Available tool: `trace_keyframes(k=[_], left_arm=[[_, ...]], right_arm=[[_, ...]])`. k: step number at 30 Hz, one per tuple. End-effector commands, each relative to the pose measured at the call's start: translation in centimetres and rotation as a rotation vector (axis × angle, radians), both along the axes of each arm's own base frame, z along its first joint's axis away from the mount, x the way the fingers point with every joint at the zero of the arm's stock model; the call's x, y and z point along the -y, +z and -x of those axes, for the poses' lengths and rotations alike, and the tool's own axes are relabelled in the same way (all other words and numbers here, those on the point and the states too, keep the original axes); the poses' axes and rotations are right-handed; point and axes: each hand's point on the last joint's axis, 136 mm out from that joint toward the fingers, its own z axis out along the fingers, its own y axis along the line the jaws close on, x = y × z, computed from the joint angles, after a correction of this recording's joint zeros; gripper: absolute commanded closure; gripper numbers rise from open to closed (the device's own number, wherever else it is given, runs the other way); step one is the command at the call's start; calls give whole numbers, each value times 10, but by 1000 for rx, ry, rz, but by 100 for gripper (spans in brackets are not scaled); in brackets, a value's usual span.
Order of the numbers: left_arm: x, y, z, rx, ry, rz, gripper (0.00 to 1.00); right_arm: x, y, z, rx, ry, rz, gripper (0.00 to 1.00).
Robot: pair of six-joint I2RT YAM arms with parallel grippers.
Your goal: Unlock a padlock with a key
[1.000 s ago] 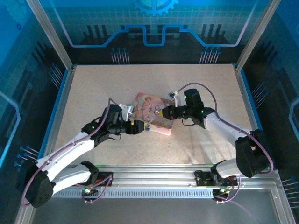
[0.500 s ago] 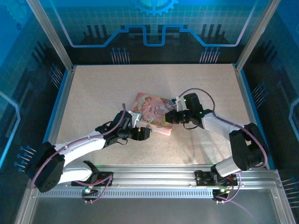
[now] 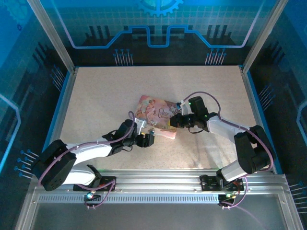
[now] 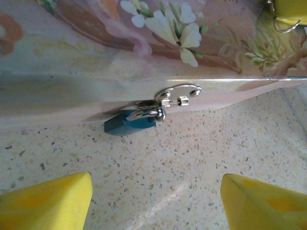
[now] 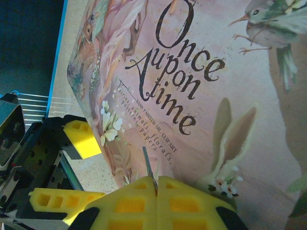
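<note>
The small blue padlock (image 4: 129, 122) hangs from the silver hasp (image 4: 180, 93) on the front wall of the pink illustrated tin (image 3: 157, 115), its body resting on the table. My left gripper (image 4: 156, 203) is open and low on the table, a short way in front of the padlock, with nothing between its yellow fingers (image 4: 45, 201). My right gripper (image 5: 157, 181) hovers over the tin lid (image 5: 201, 96), shut on the thin dark key (image 5: 147, 164), whose blade sticks out leftward over the lid. In the top view the left gripper (image 3: 149, 139) and right gripper (image 3: 172, 120) flank the tin's near right corner.
The speckled table (image 3: 100, 96) is bounded by a blue rim and metal frame posts. A small ring (image 4: 286, 26) hangs under the right gripper's finger at the tin's top edge. The left gripper's yellow fingers (image 5: 81, 139) lie in front of the tin, away from the key tip.
The left arm has stretched lower and slid its gripper right, toward the tin's front. The right gripper came down onto the tin's right side and has since held still.
</note>
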Motion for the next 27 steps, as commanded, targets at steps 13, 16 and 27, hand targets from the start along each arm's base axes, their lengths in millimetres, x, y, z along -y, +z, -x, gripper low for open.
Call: trace_keyframes(k=[13, 16, 27], left_arm=[[14, -12, -24, 134, -7, -22, 33], [17, -16, -26, 127, -6, -21, 33], [23, -19, -33, 142, -13, -20, 34]], right_arm=[[16, -33, 18, -111, -24, 77, 100], [16, -32, 18, -111, -24, 77, 100], [15, -32, 18, -109, -18, 70, 100]])
